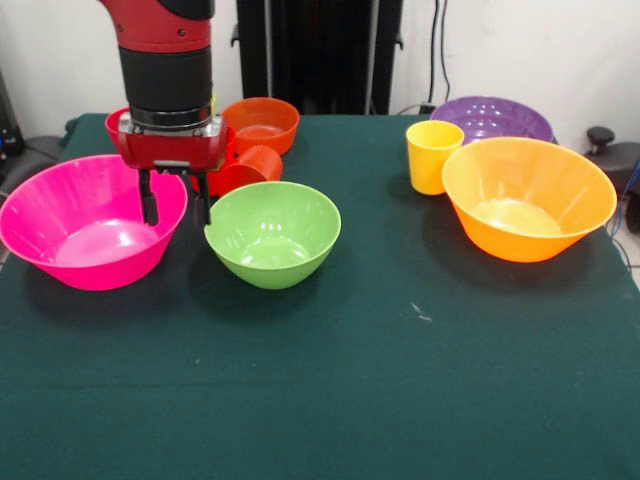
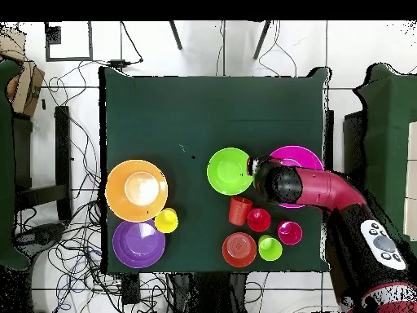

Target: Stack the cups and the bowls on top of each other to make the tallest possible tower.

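My gripper (image 1: 176, 205) is open and points down over the right rim of the large pink bowl (image 1: 85, 225): one finger (image 1: 148, 200) is inside the rim, the other outside, next to the green bowl (image 1: 272, 232). The two bowls stand side by side, not nested. In the overhead view the arm's head (image 2: 273, 181) hides the gripper and part of the pink bowl (image 2: 303, 155). An orange cup (image 1: 252, 166) lies on its side behind the green bowl. The red (image 2: 259, 219), crimson (image 2: 289, 232) and lime green (image 2: 269, 248) cups stand near the small orange-red bowl (image 1: 260, 122).
The orange-yellow bowl (image 1: 528, 198), the yellow cup (image 1: 432, 155) and the purple bowl (image 1: 492, 118) stand grouped at the right of the front view. The dark green table (image 1: 350, 400) ends just behind the purple and orange-red bowls.
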{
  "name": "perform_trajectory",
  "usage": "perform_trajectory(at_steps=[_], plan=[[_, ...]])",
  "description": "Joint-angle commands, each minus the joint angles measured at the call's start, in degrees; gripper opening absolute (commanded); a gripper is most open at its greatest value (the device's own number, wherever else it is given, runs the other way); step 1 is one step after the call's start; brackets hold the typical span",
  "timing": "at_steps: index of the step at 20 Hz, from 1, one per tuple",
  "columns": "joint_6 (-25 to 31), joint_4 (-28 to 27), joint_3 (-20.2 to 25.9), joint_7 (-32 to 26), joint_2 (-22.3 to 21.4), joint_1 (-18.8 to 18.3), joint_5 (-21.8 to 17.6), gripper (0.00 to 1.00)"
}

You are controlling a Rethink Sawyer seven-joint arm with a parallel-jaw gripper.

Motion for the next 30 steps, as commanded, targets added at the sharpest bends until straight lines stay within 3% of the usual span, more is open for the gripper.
perform_trajectory(at_steps=[1, 20, 21, 30], plan=[[5.1, -6.8, 1.3, -2.9, 5.3, -0.4, -2.0, 1.0], [3.4, -10.1, 0.6, -3.4, 9.9, -0.3, -3.8, 1.0], [3.3, -10.2, 0.6, -3.6, 10.2, -0.4, -3.9, 0.0], [2.3, -9.1, 0.5, -3.6, 8.6, -0.1, -4.6, 0.0]])
